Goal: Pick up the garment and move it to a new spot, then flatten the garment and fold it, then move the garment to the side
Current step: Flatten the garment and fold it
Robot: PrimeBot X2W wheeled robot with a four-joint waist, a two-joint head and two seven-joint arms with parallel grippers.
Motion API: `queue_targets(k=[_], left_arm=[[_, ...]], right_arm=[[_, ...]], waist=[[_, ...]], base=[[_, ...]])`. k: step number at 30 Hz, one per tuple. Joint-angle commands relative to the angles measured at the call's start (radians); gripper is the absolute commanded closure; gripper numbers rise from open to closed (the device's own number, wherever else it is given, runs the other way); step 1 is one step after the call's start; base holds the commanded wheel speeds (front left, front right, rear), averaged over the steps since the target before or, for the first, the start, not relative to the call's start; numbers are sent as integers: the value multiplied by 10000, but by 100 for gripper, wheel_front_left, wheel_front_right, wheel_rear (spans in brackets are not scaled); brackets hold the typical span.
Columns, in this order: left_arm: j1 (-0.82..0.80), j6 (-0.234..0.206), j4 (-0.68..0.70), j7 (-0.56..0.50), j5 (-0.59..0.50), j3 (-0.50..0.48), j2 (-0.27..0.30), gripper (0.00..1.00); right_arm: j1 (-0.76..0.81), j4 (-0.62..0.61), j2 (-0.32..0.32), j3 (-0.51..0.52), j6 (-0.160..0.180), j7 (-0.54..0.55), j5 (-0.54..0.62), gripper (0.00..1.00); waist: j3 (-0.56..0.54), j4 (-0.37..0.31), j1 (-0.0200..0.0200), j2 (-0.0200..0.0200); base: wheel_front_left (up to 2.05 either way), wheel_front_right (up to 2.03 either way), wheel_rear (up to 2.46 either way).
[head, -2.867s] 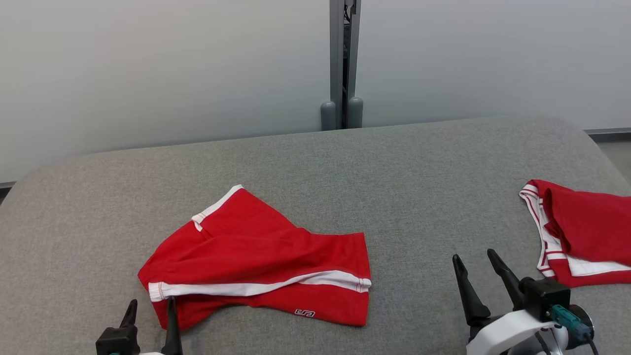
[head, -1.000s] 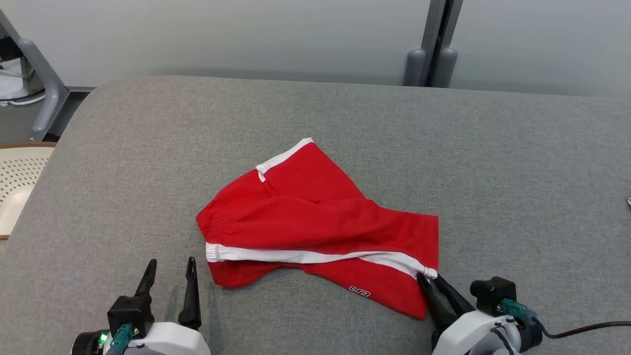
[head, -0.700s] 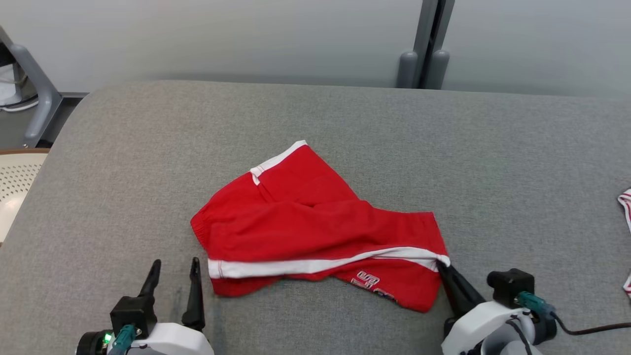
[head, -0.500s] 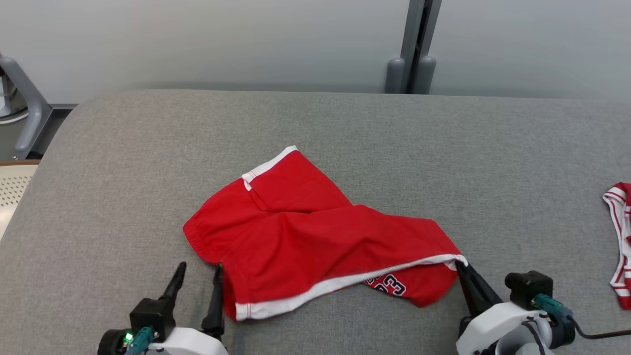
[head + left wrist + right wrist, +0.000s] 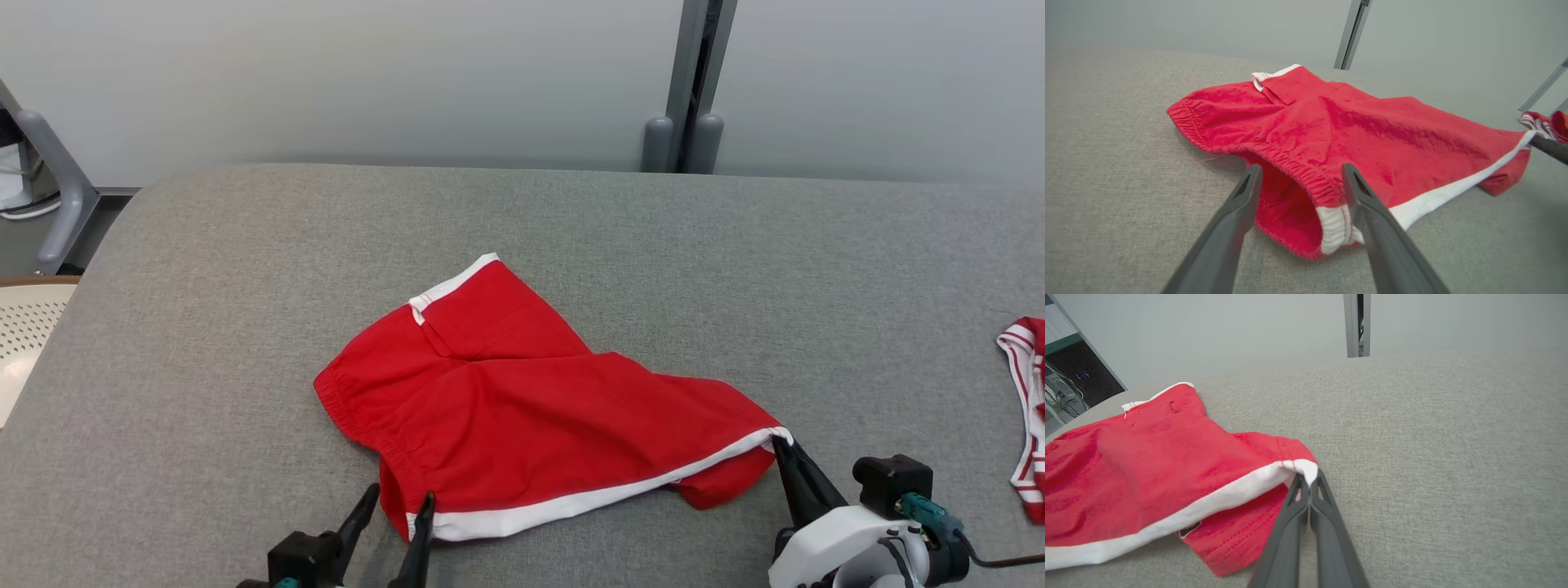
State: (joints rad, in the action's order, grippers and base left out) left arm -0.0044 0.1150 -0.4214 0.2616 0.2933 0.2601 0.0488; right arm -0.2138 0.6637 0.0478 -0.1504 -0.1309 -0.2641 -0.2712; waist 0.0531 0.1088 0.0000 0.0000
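Grey fabric surface (image 5: 735, 261), pale wall (image 5: 326, 73) behind; right fingers (image 5: 802, 483) pinch the red shorts (image 5: 531, 408), left fingers (image 5: 1224, 241) apart.

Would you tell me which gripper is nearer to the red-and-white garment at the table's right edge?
Right. The right gripper sits left of the striped garment, pinching the red shorts' hem corner; the left gripper is far left, at their waistband.
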Motion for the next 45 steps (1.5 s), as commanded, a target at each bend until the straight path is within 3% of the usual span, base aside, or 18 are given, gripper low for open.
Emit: queue_targets(k=[1,15,19,24,25,26,27,28,37,45], left_arm=[[64,71,-79,44,-8,65,41,0],[-226,170,-794,44,784,881,44,0],[-154,177,-724,44,859,877,44,16],[-6,157,-667,44,859,933,43,22],[6,157,-654,44,889,952,43,37],[5,157,-673,44,857,981,44,61],[-1,157,-668,44,849,1010,44,92],[-18,158,-620,44,804,1017,44,100],[-526,159,312,44,809,444,61,100],[-2241,159,1651,44,487,-190,739,100]], right_arm=[[104,13,64,11,3,3,21,100],[26,19,64,-50,3,3,4,100],[89,-28,64,22,3,3,48,100],[164,-49,62,116,3,3,33,100],[159,-57,64,126,3,3,18,100],[156,-65,64,124,3,3,3,100],[148,-66,64,109,3,3,-8,100],[135,-73,62,102,3,3,-21,100],[-66,-671,67,238,3,3,-323,100],[-862,-1818,67,396,3,5,-96,100]], waist=[[-26,42,0,0],[-81,67,0,0],[-97,56,0,0],[-166,145,0,0],[-175,169,0,0],[-176,186,0,0],[-178,202,0,0],[-183,218,0,0],[-332,175,0,0],[-562,-103,0,0]], base=[[0,0,0],[0,0,0],[0,0,0],[0,0,0],[0,0,0],[0,0,0],[0,0,0],[0,0,0],[0,0,0],[0,0,0]])
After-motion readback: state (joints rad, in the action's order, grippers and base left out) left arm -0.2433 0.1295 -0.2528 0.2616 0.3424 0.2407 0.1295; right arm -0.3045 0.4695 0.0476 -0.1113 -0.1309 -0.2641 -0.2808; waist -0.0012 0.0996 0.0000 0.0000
